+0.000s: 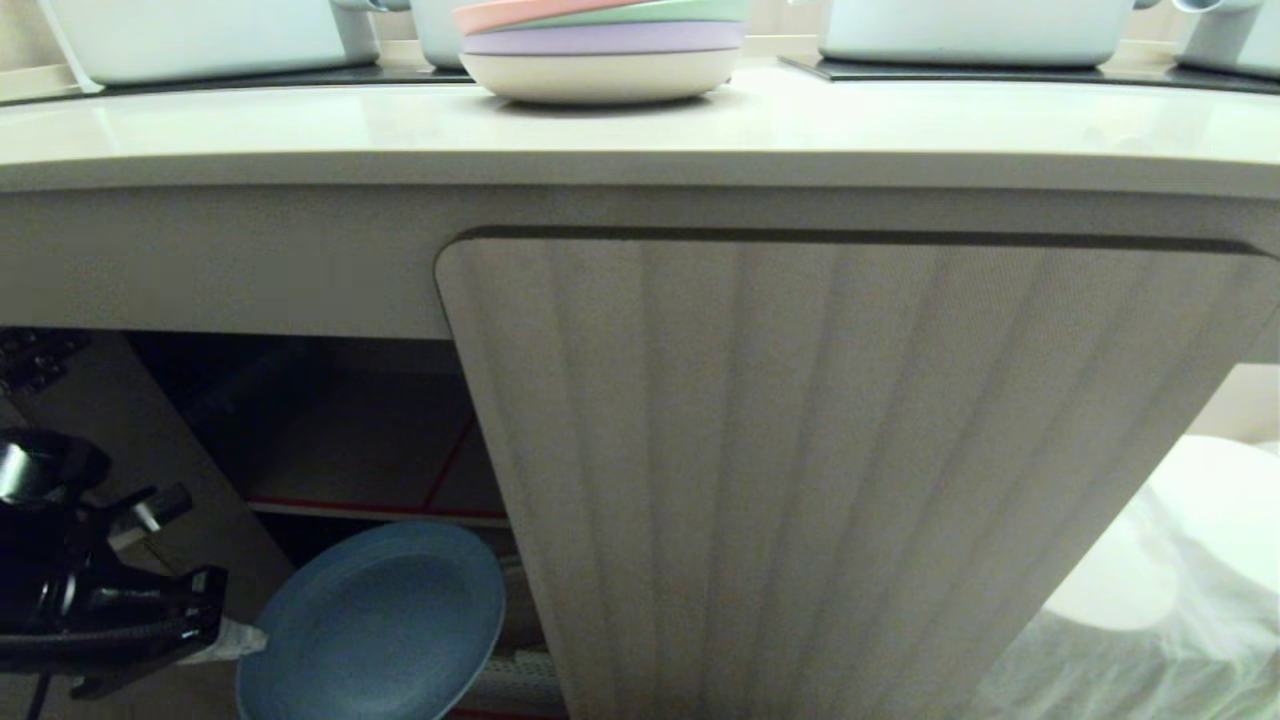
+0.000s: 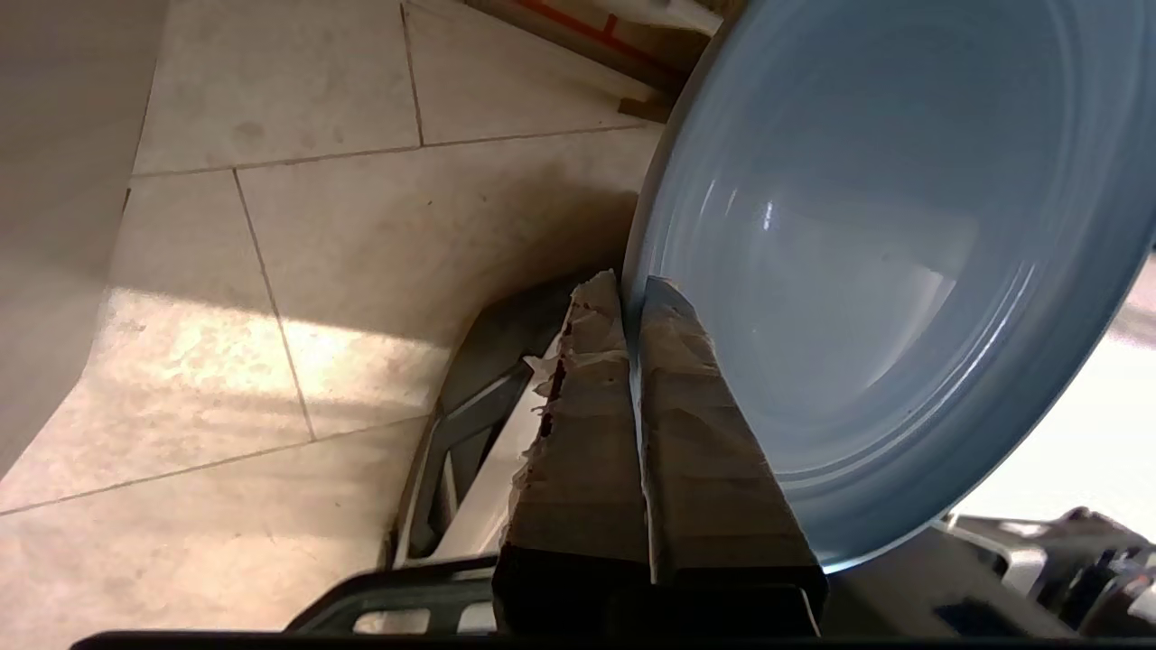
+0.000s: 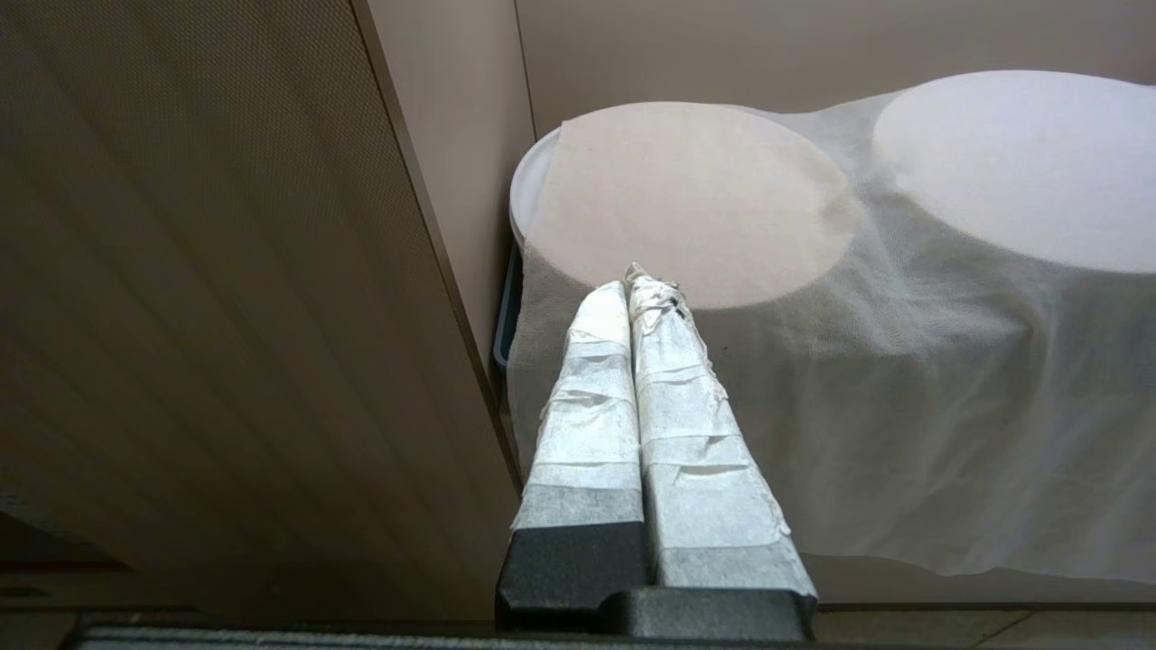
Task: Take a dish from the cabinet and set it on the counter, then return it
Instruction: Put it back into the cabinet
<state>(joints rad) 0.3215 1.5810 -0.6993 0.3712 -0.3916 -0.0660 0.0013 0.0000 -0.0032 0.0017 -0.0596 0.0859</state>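
**Item: blue plate (image 1: 375, 625), in transit.** Held by its rim, tilted on edge, low in front of the open left bay of the cabinet (image 1: 850, 470), below the red-edged shelf (image 1: 370, 508). Clear of the shelf and of the floor (image 2: 316, 271).

**Holder: left gripper (image 2: 632, 298).** Clenched on the plate's rim, one taped finger on each face. The bite is at the very edge only; most of the plate hangs unsupported beyond the fingertips.

**Idle: right gripper (image 3: 637, 284).** Fingers pressed together, holding nothing, parked beside the closed ribbed door, over a cloth-covered stand (image 3: 903, 406).

**Destination: cabinet.** Below the counter, whose rounded front edge overhangs the bay. A stack of pastel plates (image 1: 600, 50) sits near the middle of the counter, with white pots on either side behind it.

**Handling notes (judgement).**
- Step in hand looks like the return to the cabinet.
- Move the plate inward, into the bay, without raising it, so its far edge does not catch the counter's lip.
- Level the plate on the way in; a rim pinch on smooth plastic can let it swing or slip if jerked.
- Set it down inside the cabinet.
- Release only once the base sits flat.
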